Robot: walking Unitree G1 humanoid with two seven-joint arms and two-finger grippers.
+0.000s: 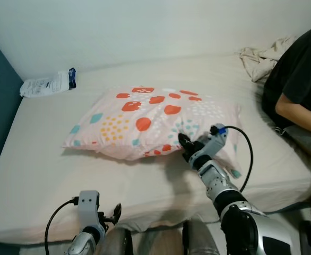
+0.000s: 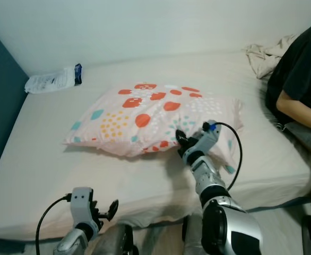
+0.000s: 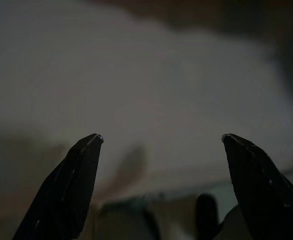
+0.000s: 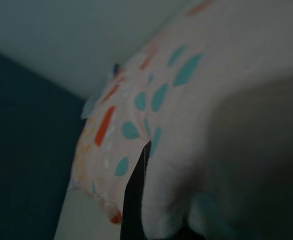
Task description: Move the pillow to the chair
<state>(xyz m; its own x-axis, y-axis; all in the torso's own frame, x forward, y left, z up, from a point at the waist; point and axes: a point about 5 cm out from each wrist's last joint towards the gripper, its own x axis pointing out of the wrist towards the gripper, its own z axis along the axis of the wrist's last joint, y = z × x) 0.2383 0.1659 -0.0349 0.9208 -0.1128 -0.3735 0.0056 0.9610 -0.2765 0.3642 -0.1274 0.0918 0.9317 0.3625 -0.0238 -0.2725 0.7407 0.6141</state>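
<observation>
Left eye view: the pillow [image 1: 153, 123], pale pink with red, yellow and teal spots, lies flat near the middle of the bed [image 1: 49, 175], its long side toward the robot. The right gripper [image 1: 186, 147] is pressed into the pillow's near edge, toward its right-hand corner. In the right wrist view a fold of pillow fabric bulges against one black finger [image 4: 134, 200], so the gripper is judged to be pinching the pillow's edge, though the second finger is hidden behind the cloth. The left gripper [image 1: 109, 214] hangs low at the near edge of the bed, well apart from the pillow; its wrist view shows both fingers [image 3: 66, 190] spread wide with nothing between them. Step in hand: secure the grasp before lifting. For a good result, take a deep fold of fabric and filling rather than the thin seam, since a soft pillow held at one corner will sag and may slip out. Lift straight up until the far edge clears the sheet, then turn toward the chair. Bringing the left gripper to the pillow's opposite near corner would give steadier support. A seated person [image 1: 299, 95] occupies the bed's right side; keep the swing away from that side.
</observation>
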